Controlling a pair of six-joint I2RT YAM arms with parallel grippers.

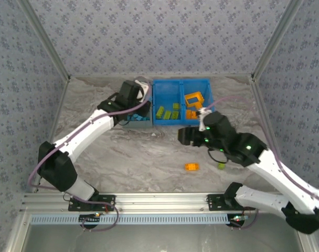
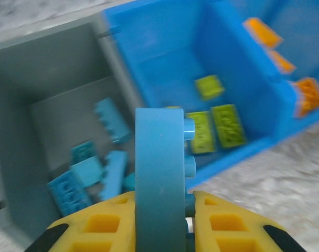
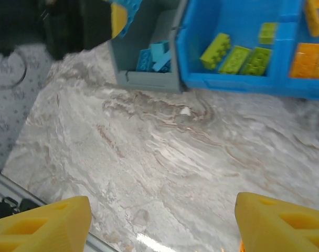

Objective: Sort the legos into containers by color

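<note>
The blue brick [image 2: 158, 157] stands on edge in my left gripper [image 2: 162, 195], clamped between both yellow fingers with its studs facing right. It hangs over the shared edge where the grey-blue bin [image 2: 54, 68] touches the bright blue bin [image 2: 159, 47]. Under it to the left, the blue bricks [image 2: 70, 189] lie heaped in the grey-blue bin's near corner. The lime green bricks [image 2: 227, 123] sit in the bright blue bin's left compartment, against its near wall. The orange bricks [image 2: 306, 94] are past the divider in the right compartment. Both bins stand at the desk's [image 1: 128, 157] far edge, about the middle.

My right gripper [image 3: 163, 210] is spread wide and holds nothing, high over open marble in front of the bins' near walls. An orange brick [image 1: 191, 166] and a small lime green piece [image 1: 221, 166] lie loose toward the desk's near right, just beside my right arm.
</note>
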